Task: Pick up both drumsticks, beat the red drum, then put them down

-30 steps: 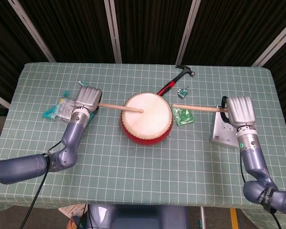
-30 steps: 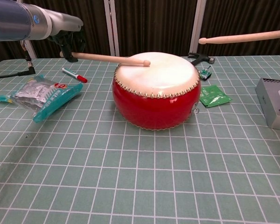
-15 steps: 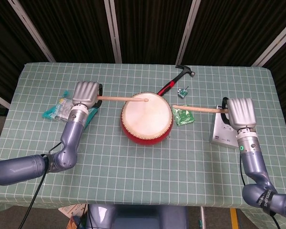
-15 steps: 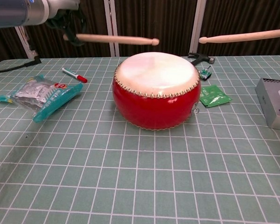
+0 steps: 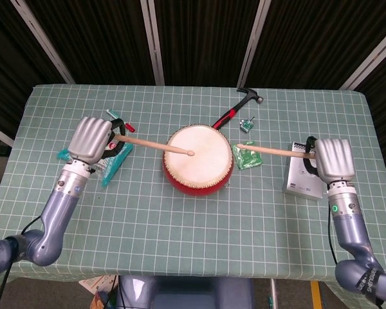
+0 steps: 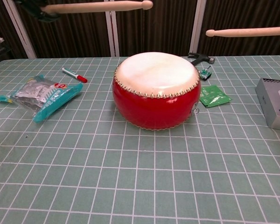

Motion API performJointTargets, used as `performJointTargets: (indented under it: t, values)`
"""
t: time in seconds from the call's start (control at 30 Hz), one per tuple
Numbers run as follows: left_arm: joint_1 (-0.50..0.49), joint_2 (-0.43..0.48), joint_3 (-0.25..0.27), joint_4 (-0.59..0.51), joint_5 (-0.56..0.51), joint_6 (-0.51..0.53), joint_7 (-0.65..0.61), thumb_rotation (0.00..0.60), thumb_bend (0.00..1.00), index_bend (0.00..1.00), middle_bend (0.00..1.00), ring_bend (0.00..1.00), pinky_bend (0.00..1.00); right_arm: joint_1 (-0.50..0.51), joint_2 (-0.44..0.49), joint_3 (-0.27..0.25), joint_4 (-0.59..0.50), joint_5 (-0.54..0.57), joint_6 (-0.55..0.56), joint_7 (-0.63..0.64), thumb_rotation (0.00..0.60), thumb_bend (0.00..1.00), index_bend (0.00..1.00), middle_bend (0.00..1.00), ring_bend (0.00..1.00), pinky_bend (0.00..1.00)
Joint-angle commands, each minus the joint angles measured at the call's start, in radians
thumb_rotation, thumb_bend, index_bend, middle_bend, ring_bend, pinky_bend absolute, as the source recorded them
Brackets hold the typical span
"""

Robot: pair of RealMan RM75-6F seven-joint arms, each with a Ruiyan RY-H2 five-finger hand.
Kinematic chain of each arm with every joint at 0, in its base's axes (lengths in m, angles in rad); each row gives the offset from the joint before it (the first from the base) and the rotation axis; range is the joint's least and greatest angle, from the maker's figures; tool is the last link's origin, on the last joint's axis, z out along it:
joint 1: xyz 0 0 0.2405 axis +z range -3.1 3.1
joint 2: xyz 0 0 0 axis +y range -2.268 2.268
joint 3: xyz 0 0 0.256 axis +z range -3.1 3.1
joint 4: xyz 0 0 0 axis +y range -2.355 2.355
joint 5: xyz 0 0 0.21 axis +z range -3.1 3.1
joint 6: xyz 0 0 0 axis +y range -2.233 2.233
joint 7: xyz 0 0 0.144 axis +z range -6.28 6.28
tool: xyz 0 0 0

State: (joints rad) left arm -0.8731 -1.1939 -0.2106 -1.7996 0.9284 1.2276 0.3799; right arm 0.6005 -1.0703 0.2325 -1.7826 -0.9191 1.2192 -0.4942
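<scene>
On the left side of the checked green tablecloth (image 5: 180, 219), the left hand (image 5: 90, 138) has its fingers wrapped around the butt of one drumstick (image 5: 151, 145). From the head view that stick runs rightward, its tip over the white skin of the red drum (image 5: 198, 158); the chest view shows the same stick (image 6: 98, 6) held well above the drumhead, not touching it. Just beside and partly under the left hand lies a teal snack packet (image 6: 39, 95), with a red-capped marker (image 6: 74, 74) near it toward the far edge. The red drum (image 6: 156, 89) stands upright near the middle of the table. Behind it to the right lies a hammer with a red and black handle (image 5: 238, 108), and near the hammer's head a small green object (image 5: 246, 124) too small to identify. A green sachet (image 5: 248, 156) lies flat just right of the drum. Above the sachet hangs the tip of the second drumstick (image 5: 273, 151), raised clear of the drum and table in the chest view (image 6: 247, 31). The right hand (image 5: 333, 159) grips its butt with fingers closed around it, above a grey box (image 5: 302, 177).
</scene>
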Motion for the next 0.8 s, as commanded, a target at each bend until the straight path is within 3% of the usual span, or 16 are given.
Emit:
performJointTargets:
  t: [0.03, 0.27, 0.53, 0.8]
  values:
    - [0.054, 0.037, 0.042, -0.055, 0.033, 0.028, -0.011, 0.600, 0.49, 0.74, 1.00, 1.00, 1.00, -0.033, 0.021, -0.033, -0.023, -0.044, 0.001, 0.029, 0.600, 0.56, 0.93, 1.00, 1.00, 1.00]
    - [0.165, 0.066, 0.129, -0.127, 0.140, 0.077, -0.046, 0.600, 0.49, 0.74, 1.00, 1.00, 1.00, -0.116, 0.034, -0.118, -0.034, -0.125, 0.014, 0.083, 0.600, 0.56, 0.93, 1.00, 1.00, 1.00]
    - [0.246, 0.036, 0.197, -0.126, 0.198, 0.079, -0.054, 0.600, 0.49, 0.73, 1.00, 1.00, 1.00, -0.184, 0.027, -0.182, -0.028, -0.198, 0.031, 0.119, 0.600, 0.56, 0.93, 1.00, 1.00, 1.00]
    - [0.282, -0.029, 0.225, -0.083, 0.208, 0.049, -0.034, 0.600, 0.49, 0.73, 1.00, 1.00, 1.00, -0.221, -0.007, -0.232, 0.000, -0.243, 0.019, 0.110, 0.600, 0.56, 0.93, 1.00, 1.00, 1.00]
